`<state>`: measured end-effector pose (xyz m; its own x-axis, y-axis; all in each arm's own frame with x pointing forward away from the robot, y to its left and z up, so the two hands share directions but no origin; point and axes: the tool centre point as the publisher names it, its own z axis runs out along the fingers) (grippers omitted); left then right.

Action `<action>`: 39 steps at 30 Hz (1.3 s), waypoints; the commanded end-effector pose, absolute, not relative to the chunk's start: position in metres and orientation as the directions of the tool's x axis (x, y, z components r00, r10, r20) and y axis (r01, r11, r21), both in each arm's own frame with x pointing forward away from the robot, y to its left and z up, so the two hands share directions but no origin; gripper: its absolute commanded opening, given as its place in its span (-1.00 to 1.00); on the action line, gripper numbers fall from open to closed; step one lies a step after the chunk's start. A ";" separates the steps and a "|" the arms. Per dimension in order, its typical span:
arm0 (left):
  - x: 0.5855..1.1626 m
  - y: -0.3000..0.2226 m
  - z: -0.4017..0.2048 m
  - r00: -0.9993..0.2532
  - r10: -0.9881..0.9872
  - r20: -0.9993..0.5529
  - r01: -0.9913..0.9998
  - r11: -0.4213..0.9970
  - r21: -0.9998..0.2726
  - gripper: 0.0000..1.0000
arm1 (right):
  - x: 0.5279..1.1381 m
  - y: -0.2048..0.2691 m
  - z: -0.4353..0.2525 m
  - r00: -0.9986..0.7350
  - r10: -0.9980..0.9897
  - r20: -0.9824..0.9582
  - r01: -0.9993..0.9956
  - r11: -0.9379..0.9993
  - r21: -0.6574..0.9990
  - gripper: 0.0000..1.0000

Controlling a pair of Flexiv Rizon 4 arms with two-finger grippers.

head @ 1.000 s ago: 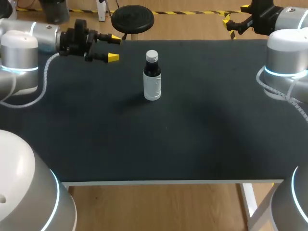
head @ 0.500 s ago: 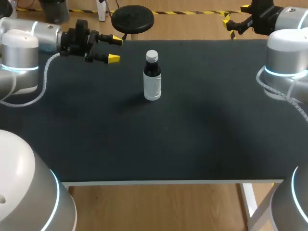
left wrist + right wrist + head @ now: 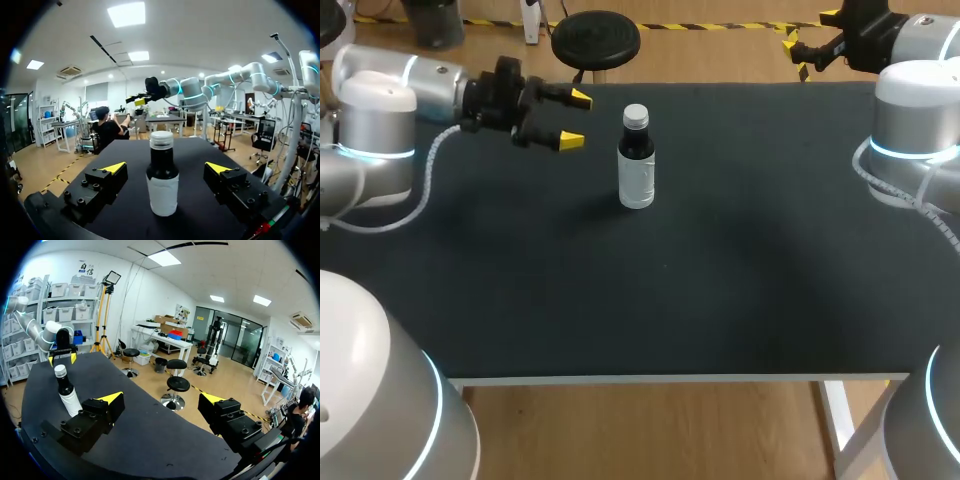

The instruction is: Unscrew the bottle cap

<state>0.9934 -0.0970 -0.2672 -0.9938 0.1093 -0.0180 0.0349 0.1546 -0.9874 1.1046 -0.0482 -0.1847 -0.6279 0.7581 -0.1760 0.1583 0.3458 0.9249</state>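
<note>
A small dark bottle [image 3: 637, 170] with a white label and a silver-grey cap [image 3: 636, 116] stands upright on the black table [image 3: 720, 270], towards the back middle. My left gripper [image 3: 573, 120] hovers open low over the table, left of the bottle and slightly behind it, yellow tips pointing at it. In the left wrist view the bottle [image 3: 162, 177] stands ahead of the left gripper [image 3: 166, 167], centred between its spread fingers without touching them. My right gripper [image 3: 802, 48] is open at the table's far right corner, far from the bottle. The right wrist view shows the bottle [image 3: 67, 392] well off beside the right gripper [image 3: 162, 398].
Nothing else stands on the black table. Its front edge [image 3: 670, 379] runs across the lower part of the head view. My right arm's base [image 3: 915, 120] rises at the right side.
My left gripper has moved right and slightly nearer, closing the distance to the bottle. It stays open. The right arm and the bottle have not moved.
</note>
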 end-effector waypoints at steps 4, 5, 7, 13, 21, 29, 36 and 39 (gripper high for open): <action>0.993 -0.114 -0.273 -0.993 0.114 -0.010 0.026 0.140 -0.990 1.00 | 1.104 -0.049 -0.185 -0.629 0.757 -0.175 0.157 0.345 0.926 1.00; 0.994 -0.116 -0.274 -0.993 0.115 -0.010 0.026 0.139 -0.990 1.00 | 1.104 -0.049 -0.185 -0.629 0.757 -0.175 0.157 0.345 0.926 1.00; 0.995 -0.119 -0.275 -0.992 0.124 -0.005 0.021 0.131 -0.991 1.00 | 1.104 -0.049 -0.185 -0.629 0.757 -0.175 0.157 0.345 0.926 1.00; 0.996 -0.132 -0.281 -0.989 0.151 0.009 0.009 0.123 -0.992 1.00 | 1.104 -0.049 -0.185 -0.629 0.757 -0.175 0.157 0.345 0.926 1.00; 0.996 -0.144 -0.285 -0.986 0.166 0.022 0.000 0.131 -0.991 1.00 | 1.104 -0.049 -0.185 -0.629 0.757 -0.175 0.157 0.345 0.926 1.00; 1.000 -0.156 -0.289 -0.983 0.181 0.033 -0.011 0.126 -0.992 1.00 | 1.104 -0.049 -0.185 -0.629 0.757 -0.175 0.157 0.345 0.926 1.00; 1.000 -0.163 -0.290 -0.980 0.195 0.034 -0.009 0.125 -0.992 1.00 | 1.104 -0.049 -0.185 -0.629 0.757 -0.175 0.157 0.345 0.926 1.00; 0.999 -0.166 -0.290 -0.978 0.204 0.033 -0.009 0.119 -0.993 1.00 | 1.104 -0.049 -0.185 -0.629 0.757 -0.175 0.157 0.345 0.926 1.00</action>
